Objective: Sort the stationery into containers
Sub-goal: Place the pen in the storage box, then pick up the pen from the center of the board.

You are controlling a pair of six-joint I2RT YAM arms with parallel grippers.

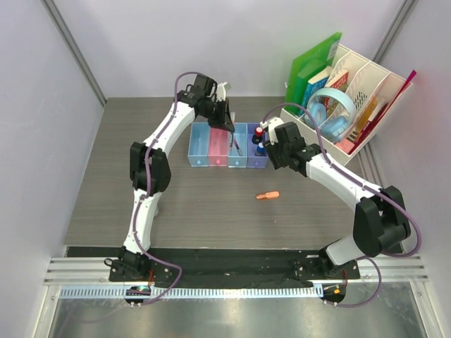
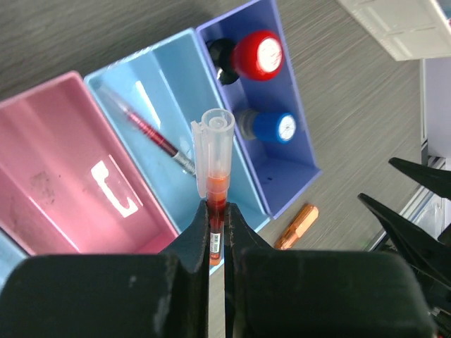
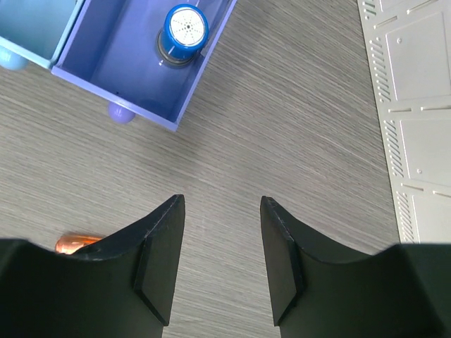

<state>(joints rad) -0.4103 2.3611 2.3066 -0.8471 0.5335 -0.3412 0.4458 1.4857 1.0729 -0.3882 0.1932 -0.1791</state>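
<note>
Left fingers (image 2: 189,243) pinch red pen (image 2: 215,158), long axis aimed at light-blue tray (image 2: 176,77) beneath; right fingers (image 3: 158,260) spread, empty.

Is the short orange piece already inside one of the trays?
No, the orange piece lies on the table, apart from the trays.

1. Bare desk (image 1: 141,204) lay open before the tray row (image 1: 199,144), interrupted only by a short orange piece (image 1: 268,196).
2. The white organizer (image 1: 366,84) hemmed the row's right end.
3. The left gripper (image 2: 217,215), clamping a pen (image 2: 215,158), blocked the middle trays from above.
</note>
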